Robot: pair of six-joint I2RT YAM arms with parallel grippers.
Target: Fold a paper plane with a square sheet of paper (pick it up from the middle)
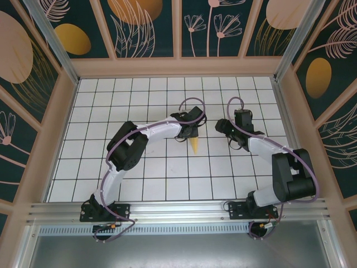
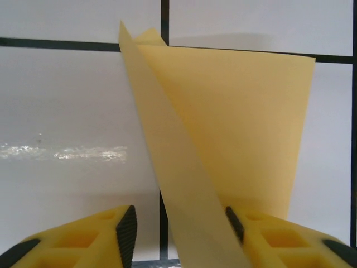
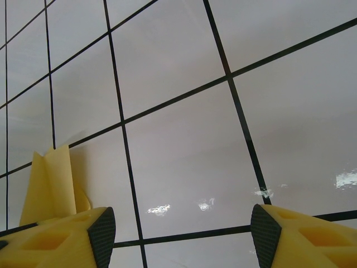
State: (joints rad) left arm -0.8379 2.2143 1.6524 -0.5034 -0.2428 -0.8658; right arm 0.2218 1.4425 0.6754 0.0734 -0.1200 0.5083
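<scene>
Pointing toward the table's (image 1: 139,178) near edge, the plane (image 1: 195,146) is straddled mid-table by the left gripper (image 2: 179,224), pinched or not cannot be told; the right gripper (image 3: 181,226) is held open and empty near its right.

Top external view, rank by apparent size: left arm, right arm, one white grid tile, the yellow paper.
1. left arm and right arm: too alike to rank.
2. white grid tile.
3. yellow paper: partly covered by the left arm's end, so this goes by its visible part.
</scene>
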